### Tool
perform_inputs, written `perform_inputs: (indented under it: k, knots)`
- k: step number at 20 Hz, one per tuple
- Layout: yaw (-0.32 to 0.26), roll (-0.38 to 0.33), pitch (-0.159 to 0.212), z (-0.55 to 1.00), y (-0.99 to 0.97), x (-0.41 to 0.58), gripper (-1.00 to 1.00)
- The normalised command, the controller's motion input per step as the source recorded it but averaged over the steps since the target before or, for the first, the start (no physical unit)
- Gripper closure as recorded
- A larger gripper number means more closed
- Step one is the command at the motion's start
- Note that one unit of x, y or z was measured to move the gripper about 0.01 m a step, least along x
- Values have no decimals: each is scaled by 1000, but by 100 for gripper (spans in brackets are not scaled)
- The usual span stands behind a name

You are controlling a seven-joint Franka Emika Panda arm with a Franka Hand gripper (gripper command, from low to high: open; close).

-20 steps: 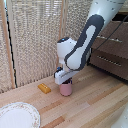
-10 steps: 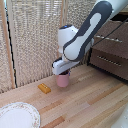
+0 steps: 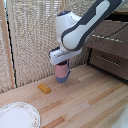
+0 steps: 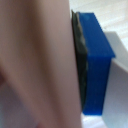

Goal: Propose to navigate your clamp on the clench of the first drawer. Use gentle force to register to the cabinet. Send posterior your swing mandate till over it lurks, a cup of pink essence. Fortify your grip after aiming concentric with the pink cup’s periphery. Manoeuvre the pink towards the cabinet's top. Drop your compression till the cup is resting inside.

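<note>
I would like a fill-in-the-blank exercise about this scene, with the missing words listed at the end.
1. The gripper holds a cup of ___ colour.
2. The small block on the table is ___.
3. The plate lies at the exterior view's ___ edge.
4. The cabinet handles are ___ bars.

Missing words: pink; yellow; left; silvery

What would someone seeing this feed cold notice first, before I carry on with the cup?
The bulky white robot arm fills the middle of the exterior view, its clamp set on the pink cup, which looks raised off the wooden table. The dark brown cabinet stands at that view's right. In the wrist view a blue finger pad presses flat against the cup's pink wall.
</note>
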Motion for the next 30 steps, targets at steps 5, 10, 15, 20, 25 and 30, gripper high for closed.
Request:
perform_inputs:
  k: [5, 10, 15, 20, 25, 30]
  knots:
    - [-273, -88, 27, 829, 31, 291, 100]
    - [-298, -48, 43, 821, 0, 225, 100]
    - [-289, -74, 39, 824, 0, 258, 100]
    - [-277, -100, 29, 798, 0, 294, 100]
    - [-280, -25, 16, 673, 31, 242, 100]
    - [-250, 42, 0, 453, 90, 267, 100]
